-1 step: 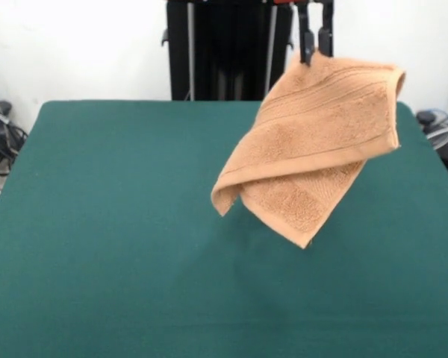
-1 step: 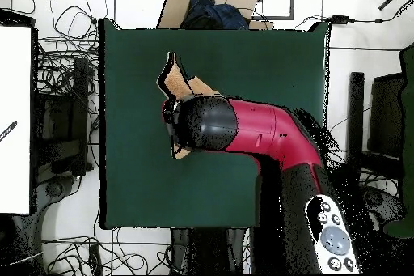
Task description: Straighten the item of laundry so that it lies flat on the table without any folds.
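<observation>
In the front view, the gripper (image 1: 314, 43) comes down at the top edge, right of centre, and its two dark fingers (image 1: 306, 46) are pinching the top edge of the towel (image 1: 313, 142). The peach-orange towel hangs in the air from that pinch, clear of the tabletop (image 1: 119, 224), in the upper right part of the frame. It is not flat: it droops at a slant, its upper right corner sticking out to the right, and a large flap is folded over across its middle. The folded edge runs diagonally down to a rounded corner at lower left. Below that, a second layer ends in a pointed corner, the lowest part of the cloth. Woven border bands show as parallel ridges just under the top edge.

In the overhead view, the red and black arm (image 2: 267, 131) reaches from the lower right toward the centre of the green tabletop (image 2: 137, 184). Its black rounded end covers most of the towel (image 2: 179, 85), so only a peach strip shows at upper left of the arm's end, and a small piece below it. The gripper shows partly at the left of the arm's end here.
</observation>
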Motion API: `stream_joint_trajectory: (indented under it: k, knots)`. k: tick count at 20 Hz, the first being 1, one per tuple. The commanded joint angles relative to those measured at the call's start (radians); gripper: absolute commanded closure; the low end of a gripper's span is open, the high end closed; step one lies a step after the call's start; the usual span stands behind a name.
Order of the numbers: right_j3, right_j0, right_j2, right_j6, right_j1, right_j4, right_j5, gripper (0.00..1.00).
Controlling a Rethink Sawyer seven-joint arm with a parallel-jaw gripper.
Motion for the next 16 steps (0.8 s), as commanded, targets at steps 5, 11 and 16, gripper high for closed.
stream_joint_trajectory:
  k: [5,11,16]
  knots:
    - [0.019,-0.112,0.06,-0.083,0.076,-0.029,-0.014,1.0]
    - [-0.03,-0.143,0.088,-0.1,0.169,-0.047,0.018,1.0]
    - [-0.015,-0.179,0.113,-0.104,0.211,-0.032,0.055,1.0]
